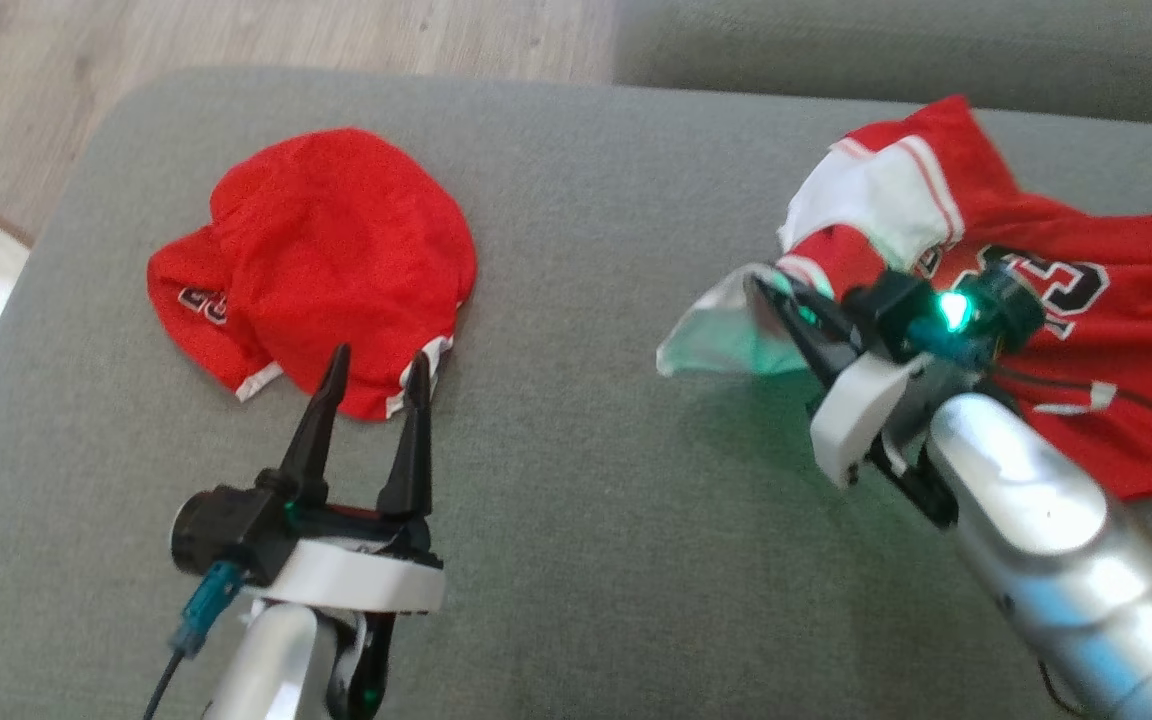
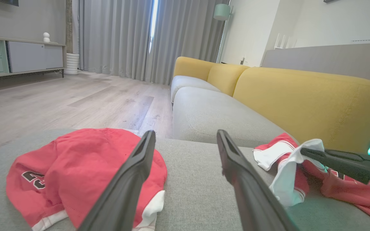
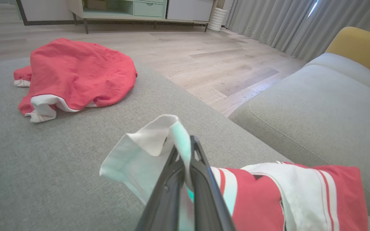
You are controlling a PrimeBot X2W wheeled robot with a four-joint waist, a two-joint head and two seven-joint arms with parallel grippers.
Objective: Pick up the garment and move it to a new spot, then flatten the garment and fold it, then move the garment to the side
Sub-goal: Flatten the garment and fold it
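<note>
Jaws of the right gripper [image 3: 185, 146] are clenched on the white trim [image 1: 716, 335] of the red jersey [image 1: 1116, 330], which lies at the right of the grey cushion [image 1: 586, 500]. The left gripper [image 1: 379, 355] is spread wide, empty, beside a crumpled red garment [image 1: 336, 230]. Beyond are a wood floor [image 2: 75, 102], a yellow sofa back [image 2: 300, 96] and grey curtains [image 2: 117, 35].

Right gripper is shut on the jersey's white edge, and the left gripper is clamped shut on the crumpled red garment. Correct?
Not quite. The left gripper is open, fingers apart at the crumpled red garment's near edge, as the head view shows. The right gripper is shut on the jersey's white edge.
</note>
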